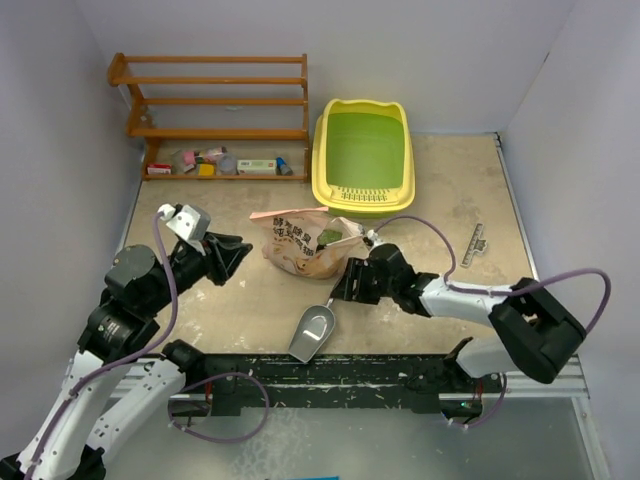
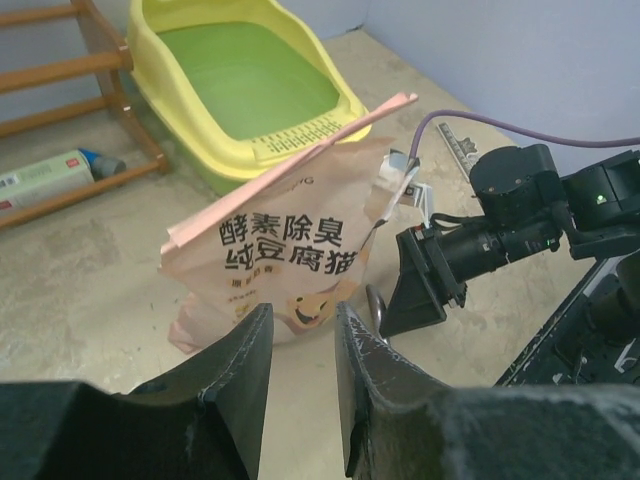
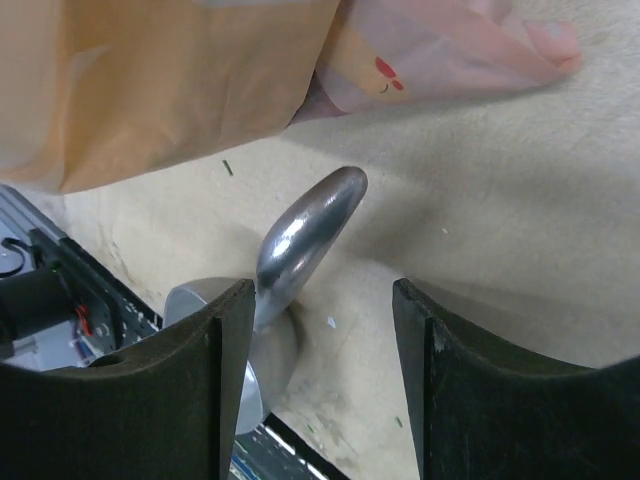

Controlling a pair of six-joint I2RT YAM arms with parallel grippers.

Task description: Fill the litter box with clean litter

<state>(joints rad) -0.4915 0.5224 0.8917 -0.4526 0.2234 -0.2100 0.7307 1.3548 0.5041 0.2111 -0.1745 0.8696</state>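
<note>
The yellow litter box (image 1: 325,160) with its green floor stands at the back of the table, also in the left wrist view (image 2: 300,140). A pink printed bag (image 1: 300,245) (image 2: 290,235) stands in the middle, and a patch of greenish clean litter (image 1: 330,237) shows in its open top. A grey metal scoop (image 1: 312,332) lies in front of the bag. My right gripper (image 1: 345,283) (image 3: 322,295) is open just above the scoop's handle (image 3: 305,235), which lies against the inner side of its left finger. My left gripper (image 1: 240,255) (image 2: 303,312) is open and empty, pointing at the bag from the left.
A wooden shelf rack (image 1: 215,100) stands at the back left with small boxes and a bottle (image 1: 225,163) on its bottom shelf. A small grey ruler-like piece (image 1: 473,245) lies at the right. Walls close in the left, back and right sides.
</note>
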